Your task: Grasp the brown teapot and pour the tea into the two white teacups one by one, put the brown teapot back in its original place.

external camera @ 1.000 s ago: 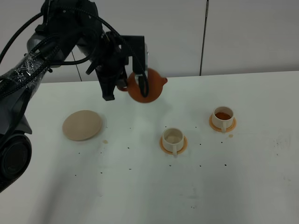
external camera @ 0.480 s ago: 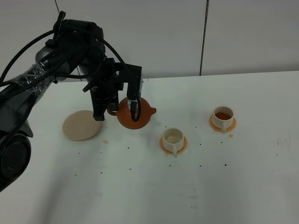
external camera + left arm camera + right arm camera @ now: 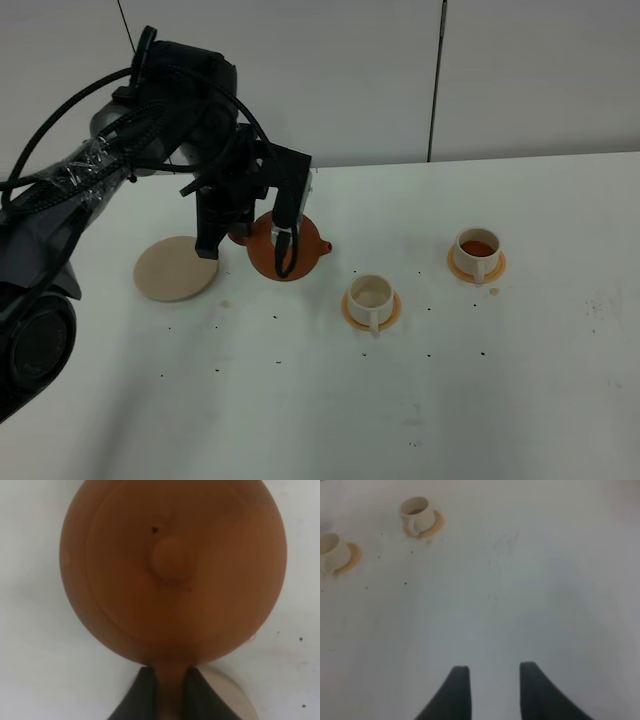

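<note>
My left gripper [image 3: 243, 236] is shut on the handle of the brown teapot [image 3: 287, 249] and holds it upright, low over the table. The teapot is between the cream plate [image 3: 175, 268] and the nearer white teacup [image 3: 372, 296], with its spout toward that cup. In the left wrist view the teapot [image 3: 172, 570] fills the frame, with the gripper [image 3: 170, 695] clamped on its handle. The farther teacup [image 3: 477, 248] holds brownish tea. The nearer cup looks pale inside. My right gripper [image 3: 492, 690] is open and empty over bare table, away from both cups [image 3: 417, 512] [image 3: 331, 550].
Each cup stands on a small orange saucer [image 3: 352, 312]. Small dark specks and a few brownish drops dot the white table [image 3: 300, 400]. A white wall runs behind the table's far edge. The left arm's cables hang above the plate.
The left gripper has brought the teapot down from high above the table and toward the plate; over the last half second it barely moved. The cups and plate have not moved.
</note>
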Action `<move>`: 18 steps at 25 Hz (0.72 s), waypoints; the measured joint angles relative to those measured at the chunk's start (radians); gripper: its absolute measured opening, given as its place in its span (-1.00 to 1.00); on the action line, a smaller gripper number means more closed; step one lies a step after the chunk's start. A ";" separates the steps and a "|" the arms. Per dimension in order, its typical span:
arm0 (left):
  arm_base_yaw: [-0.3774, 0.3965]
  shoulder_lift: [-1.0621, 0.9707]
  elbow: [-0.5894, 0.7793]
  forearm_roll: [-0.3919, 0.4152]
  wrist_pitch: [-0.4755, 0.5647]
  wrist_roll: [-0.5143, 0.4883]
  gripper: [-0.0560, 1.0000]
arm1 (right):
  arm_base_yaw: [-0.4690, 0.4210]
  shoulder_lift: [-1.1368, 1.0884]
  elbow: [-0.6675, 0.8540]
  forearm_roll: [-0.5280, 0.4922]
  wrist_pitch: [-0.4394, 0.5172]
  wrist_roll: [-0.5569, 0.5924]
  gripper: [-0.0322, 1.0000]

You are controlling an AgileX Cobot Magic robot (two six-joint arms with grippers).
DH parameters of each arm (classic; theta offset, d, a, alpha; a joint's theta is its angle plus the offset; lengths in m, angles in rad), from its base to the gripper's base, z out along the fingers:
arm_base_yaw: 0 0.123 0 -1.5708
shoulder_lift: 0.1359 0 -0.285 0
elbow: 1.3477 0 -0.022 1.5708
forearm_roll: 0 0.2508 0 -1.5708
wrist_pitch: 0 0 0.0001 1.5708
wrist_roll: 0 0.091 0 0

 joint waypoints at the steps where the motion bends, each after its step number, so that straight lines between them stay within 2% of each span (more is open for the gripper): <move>1: -0.009 0.000 0.000 0.009 0.000 0.001 -0.57 | 0.000 0.000 0.000 0.000 0.000 0.000 -0.47; 7: -0.047 0.000 0.000 0.039 0.000 0.001 -0.57 | 0.000 0.000 0.000 0.000 0.000 0.000 -0.47; 18: -0.057 0.000 0.000 0.044 0.000 -0.013 -0.57 | 0.000 0.000 0.000 0.000 0.000 0.000 -0.47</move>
